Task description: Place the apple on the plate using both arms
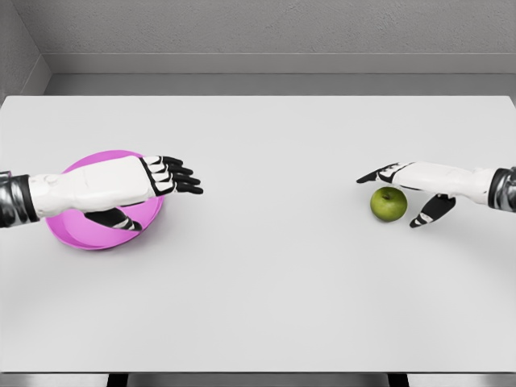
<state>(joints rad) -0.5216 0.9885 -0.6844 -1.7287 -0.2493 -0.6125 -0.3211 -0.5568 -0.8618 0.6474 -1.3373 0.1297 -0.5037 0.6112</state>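
Nearest the camera, the front half of the table (pixel 258 306) lies bare, a flat white top running edge to edge. Farther in, the task's things sit in one band across the middle, far apart from each other.

On the right, the apple (pixel 389 204) rests on the tabletop, green and upright, stem dimple up. The right hand (pixel 411 189) reaches in from the right edge and hovers just over and behind it. Its fingers (pixel 379 175) stretch leftward past the apple's top, and its thumb (pixel 431 211) hangs down on the apple's right side. The hand is wide open and holds nothing; whether any finger touches the fruit cannot be told. The apple lies just below and slightly left of the palm, so this hand is by far the nearer one. Being round, the apple offers no long axis to line up with.

On the left, the plate (pixel 81 234) is a pink dish, well apart from the apple. The left hand (pixel 157 181) lies across it, forearm over the dish, fingers extended rightward past its rim, loosely spread and empty.

Judging from this, the grasp falls to the right hand, which then has to carry the fruit leftward across the table.

Beyond the far edge stands a grey wall (pixel 258 32).
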